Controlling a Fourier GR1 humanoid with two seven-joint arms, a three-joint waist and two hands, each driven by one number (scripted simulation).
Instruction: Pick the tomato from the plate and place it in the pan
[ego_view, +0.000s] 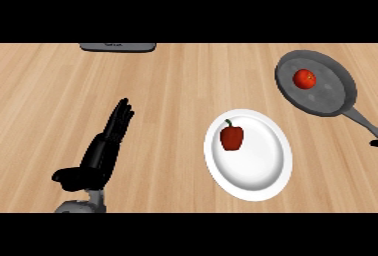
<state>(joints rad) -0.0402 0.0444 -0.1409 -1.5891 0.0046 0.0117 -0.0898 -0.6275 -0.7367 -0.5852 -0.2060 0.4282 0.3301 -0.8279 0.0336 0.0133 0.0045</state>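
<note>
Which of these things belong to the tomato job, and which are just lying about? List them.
Belongs to the job:
- tomato, already in the pan
- pan, far right
- plate, centre right
- left hand, open, fingers straight, resting at the left

Just lying about:
- red bell pepper, on the plate
- grey object at the counter's far edge

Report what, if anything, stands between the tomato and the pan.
Nothing does: the round red tomato already lies inside the grey metal frying pan. The round white plate holds only a red pepper.
</note>
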